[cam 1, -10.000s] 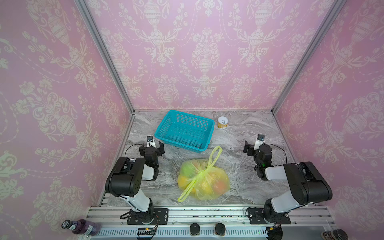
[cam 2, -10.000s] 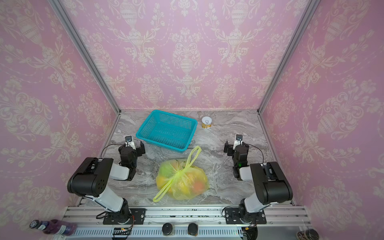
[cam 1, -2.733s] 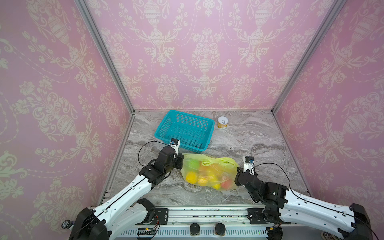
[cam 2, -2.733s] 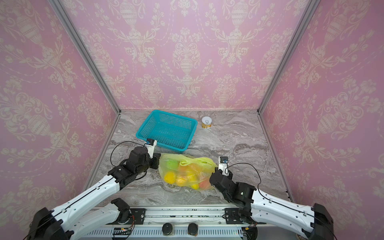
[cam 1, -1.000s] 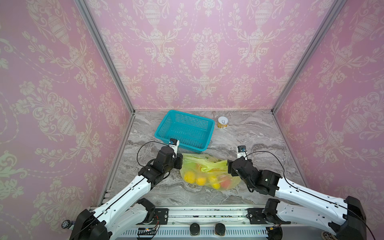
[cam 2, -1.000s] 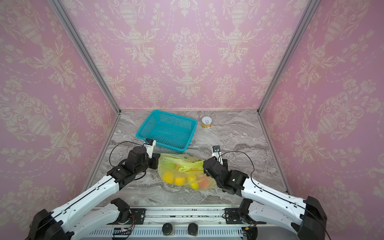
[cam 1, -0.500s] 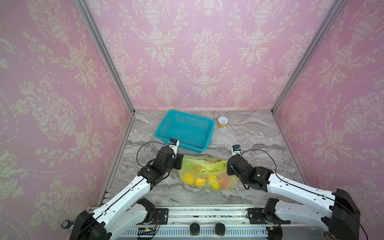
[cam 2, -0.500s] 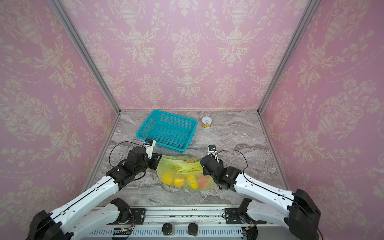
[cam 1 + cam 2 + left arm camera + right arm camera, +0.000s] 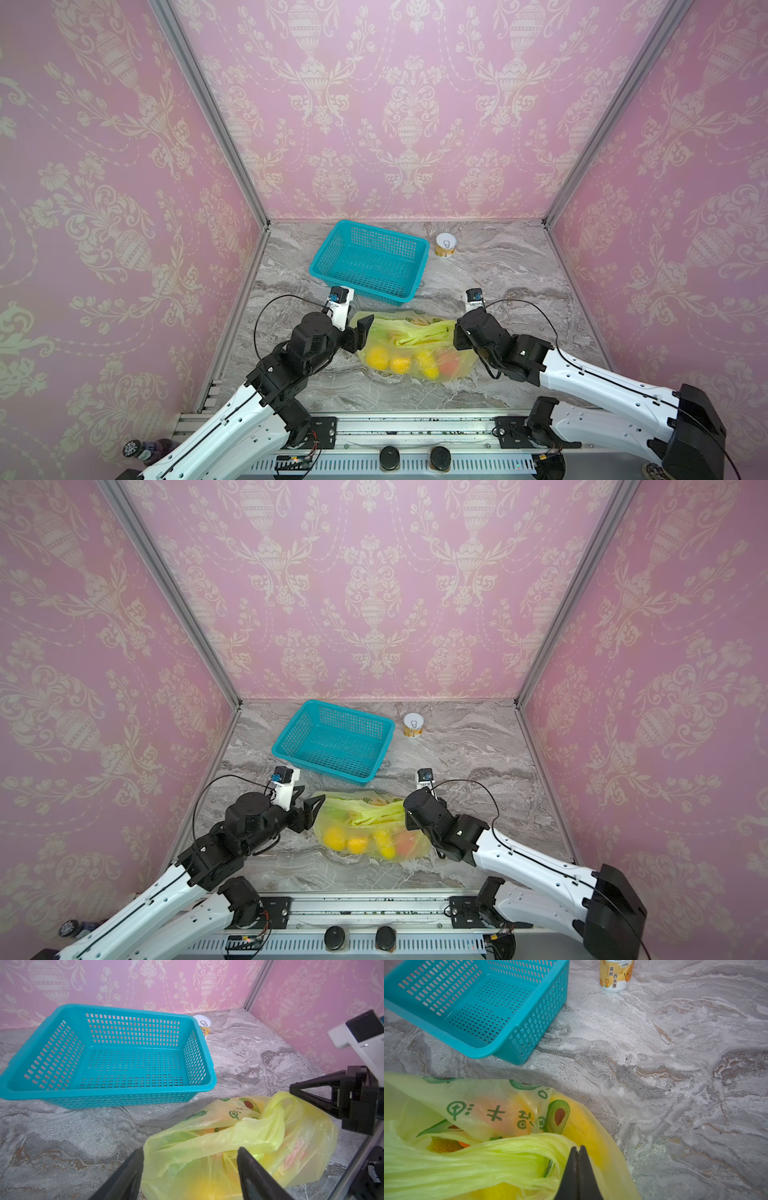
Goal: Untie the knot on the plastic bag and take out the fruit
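The plastic bag [image 9: 415,353] [image 9: 374,833] lies on its side on the marble table, thin, yellow-green and translucent. Fruit shows through it: yellow ones [image 9: 378,357], an orange one [image 9: 400,365] and a pink-red one [image 9: 449,368]. Its bunched handles [image 9: 419,336] [image 9: 500,1153] run across the top; I cannot make out the knot. My left gripper [image 9: 360,336] [image 9: 190,1150] is open at the bag's left end, with the plastic bulging between its fingers. My right gripper [image 9: 455,338] [image 9: 578,1148] is shut at the bag's right end, where the handle strand meets its tips.
An empty teal mesh basket [image 9: 370,266] [image 9: 108,1088] stands just behind the bag. A small white-topped can [image 9: 446,245] [image 9: 614,976] stands to the basket's right near the back wall. Pink walls close in three sides; a metal rail [image 9: 395,424] runs along the front.
My left gripper has opened and let go of the bag's left end. My right gripper has moved left onto the bag's right end and shut there.
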Motion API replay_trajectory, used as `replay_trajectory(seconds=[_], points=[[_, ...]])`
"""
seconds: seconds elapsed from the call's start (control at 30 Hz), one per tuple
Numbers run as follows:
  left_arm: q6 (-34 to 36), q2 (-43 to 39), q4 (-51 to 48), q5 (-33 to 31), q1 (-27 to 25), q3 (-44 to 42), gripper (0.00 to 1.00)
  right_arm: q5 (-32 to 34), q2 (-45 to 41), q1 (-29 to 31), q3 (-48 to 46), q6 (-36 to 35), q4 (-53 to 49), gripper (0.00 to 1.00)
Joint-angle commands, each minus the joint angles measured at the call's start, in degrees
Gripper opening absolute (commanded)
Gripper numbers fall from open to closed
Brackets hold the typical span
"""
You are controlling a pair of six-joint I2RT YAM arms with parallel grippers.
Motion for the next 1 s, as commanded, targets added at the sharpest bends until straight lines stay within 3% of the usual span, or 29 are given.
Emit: replay_trajectory(seconds=[0.0,0.07,0.23,0.4,0.97], points=[[3.82,5.0,-0.17,-4.76,-5.38,1.52,0.72,-1.46,-1.8,-0.15,-1.71,0.12,2.03,0.0],[4.87,9.26,0.59,-6.97,-8.36,2.82,0.73,-1.99,-1.82,-0.23,-1.86,0.17,2.66,0.0],[6.43,18.54,2.6,-5.54,-11.41,5.63,0.73,-3.61,-0.35,-0.1,-1.59,0.13,4.31,0.0],[6.96,21.24,4.2,-4.74,-11.55,5.62,0.79,-4.74,0.38,-0.14,-1.69,0.19,5.25,0.0],[8.19,30.32,4.88,-3.89,-11.51,8.02,0.84,-5.5,-3.46,3.58,-3.19,-2.0,8.42,0.0]])
